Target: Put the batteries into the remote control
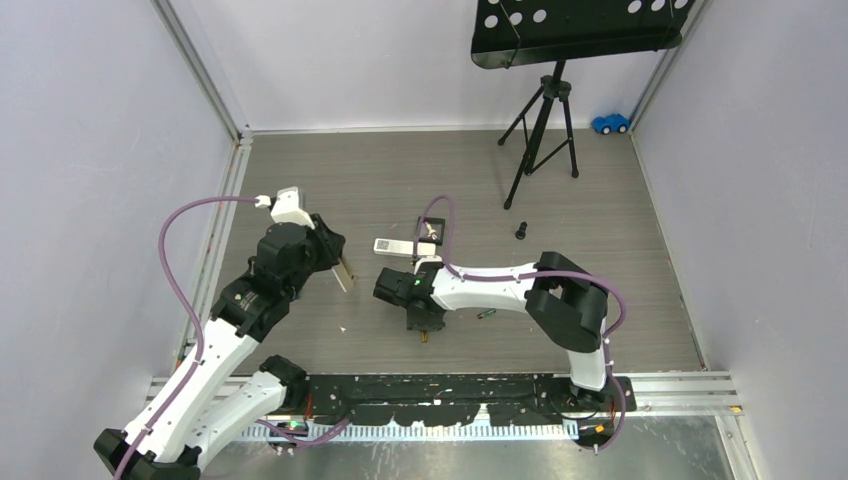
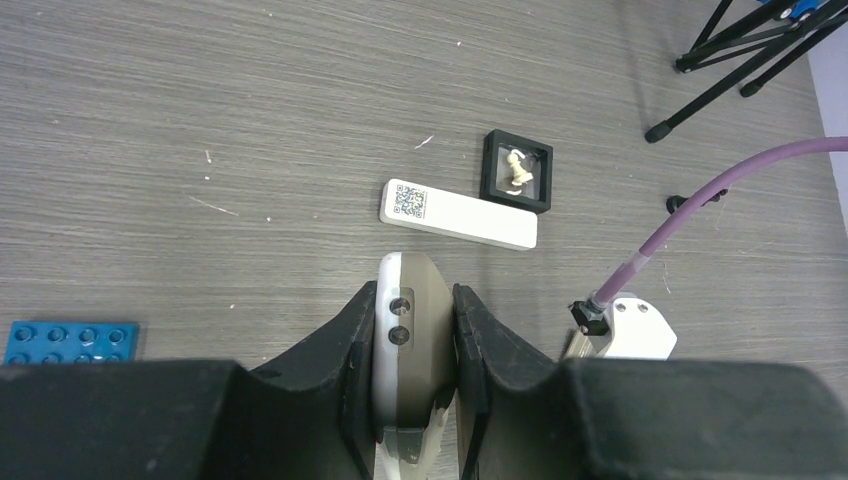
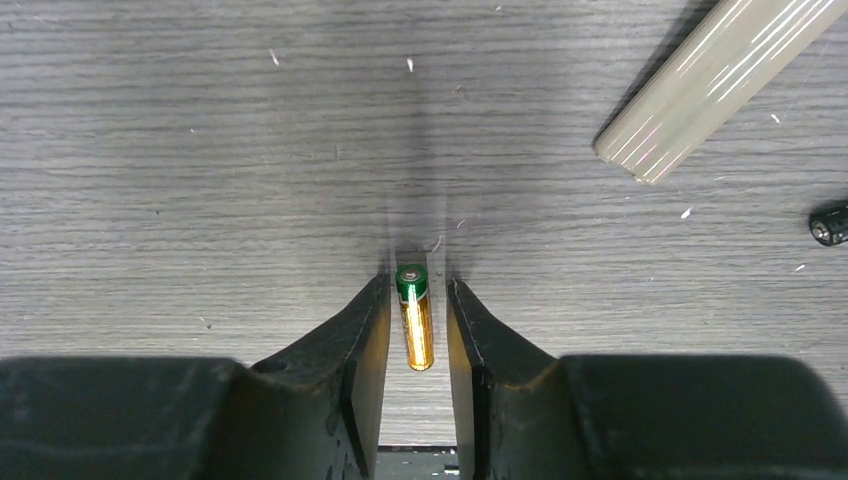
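Observation:
My left gripper (image 2: 418,310) is shut on the remote control (image 2: 415,325), squeezing its white front and grey-beige back and holding it above the table; from above it sticks out of the gripper (image 1: 345,272). Near the front of the table my right gripper (image 3: 416,300) stands open, low over the wood. A gold battery with a green end (image 3: 414,320) lies between its fingers with a gap on each side; in the top view this battery is a small orange speck (image 1: 425,338). Another small dark battery (image 1: 487,314) lies to the right of that gripper.
A shorter white remote (image 2: 458,214) and a black framed box (image 2: 517,171) lie mid-table. A stubby black peg (image 1: 521,231) sits near the music stand tripod (image 1: 540,130). A blue brick (image 2: 70,342) lies at the left. A grey-beige bar (image 3: 700,80) crosses the right wrist view's top right.

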`<move>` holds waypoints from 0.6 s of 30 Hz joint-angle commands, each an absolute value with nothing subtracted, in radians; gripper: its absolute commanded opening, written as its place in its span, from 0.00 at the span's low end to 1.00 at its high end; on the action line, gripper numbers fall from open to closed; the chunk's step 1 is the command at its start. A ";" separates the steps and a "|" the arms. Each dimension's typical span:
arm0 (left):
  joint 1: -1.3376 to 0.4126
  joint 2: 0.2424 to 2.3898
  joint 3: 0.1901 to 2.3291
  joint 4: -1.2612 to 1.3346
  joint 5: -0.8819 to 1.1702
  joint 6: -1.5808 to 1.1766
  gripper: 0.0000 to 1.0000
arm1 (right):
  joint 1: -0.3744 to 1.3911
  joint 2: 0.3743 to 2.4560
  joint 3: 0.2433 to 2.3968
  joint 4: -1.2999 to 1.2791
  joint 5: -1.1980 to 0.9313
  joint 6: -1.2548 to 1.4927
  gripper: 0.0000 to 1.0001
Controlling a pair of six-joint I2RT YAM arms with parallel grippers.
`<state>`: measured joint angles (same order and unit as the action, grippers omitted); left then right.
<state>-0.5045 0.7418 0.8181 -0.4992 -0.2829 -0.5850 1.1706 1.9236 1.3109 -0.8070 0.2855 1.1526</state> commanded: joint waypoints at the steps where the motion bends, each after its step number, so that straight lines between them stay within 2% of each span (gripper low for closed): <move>1: -0.502 0.738 0.841 -0.468 -0.267 -0.567 0.00 | 1.183 1.908 1.319 -0.829 0.285 1.135 0.29; 6: -0.502 0.747 0.839 -0.460 -0.222 -0.563 0.00 | 1.183 1.894 1.303 -0.815 0.309 1.134 0.11; 11: -0.502 0.758 0.824 -0.394 -0.044 -0.529 0.00 | 1.183 1.765 1.244 -0.743 0.468 1.069 0.09; 15: -0.502 0.808 0.819 -0.309 0.278 -0.522 0.00 | 1.185 1.574 1.171 -0.622 0.588 0.934 0.08; 18: -0.502 0.863 0.819 -0.243 0.457 -0.555 0.00 | 1.186 1.377 1.022 -0.407 0.596 0.820 0.08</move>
<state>-0.5037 0.8101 0.8173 -0.3981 0.1246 -0.5423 1.1782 1.6222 1.1404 -0.6746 0.4683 0.9840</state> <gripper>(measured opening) 0.277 0.142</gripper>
